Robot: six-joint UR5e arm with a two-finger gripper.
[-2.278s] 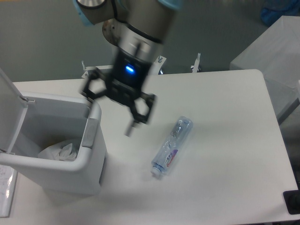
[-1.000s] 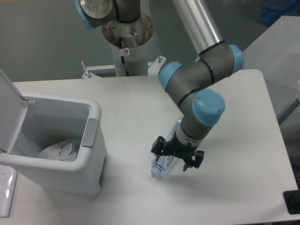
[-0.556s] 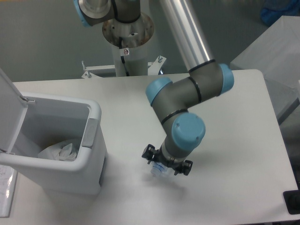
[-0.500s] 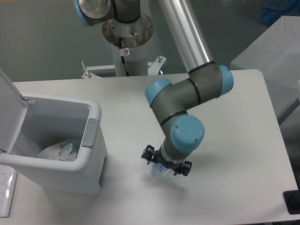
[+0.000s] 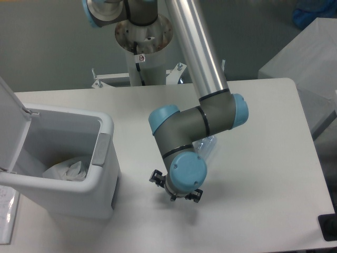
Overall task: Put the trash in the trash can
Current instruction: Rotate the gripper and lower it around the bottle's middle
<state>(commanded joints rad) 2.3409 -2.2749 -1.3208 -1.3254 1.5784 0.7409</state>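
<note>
The trash can [image 5: 107, 138] stands open at the left of the table, its flip lid [image 5: 9, 125] raised. Inside it lies the crumpled white wrapper [image 5: 65, 170]. Of the clear crushed bottle [image 5: 206, 145] only the upper end shows, lying on the table right of the can; the arm covers the rest. My gripper [image 5: 176, 191] points down over the bottle's hidden lower end, with the blue wrist joint above it. Only the dark outer fingers [image 5: 156, 176] stick out on either side, so how the jaws stand around the bottle stays hidden.
The arm's base column [image 5: 142, 37] and metal brackets [image 5: 100, 80] stand at the table's far edge. A grey box [image 5: 300, 60] sits off the right side. A dark object [image 5: 328, 227] lies at the front right corner, a paper sheet [image 5: 5, 213] at the front left.
The arm swung from beside the trash can to the bottle and came down over it. In the last half second the gripper shifted slightly left and toward the front, uncovering the bottle's upper end.
</note>
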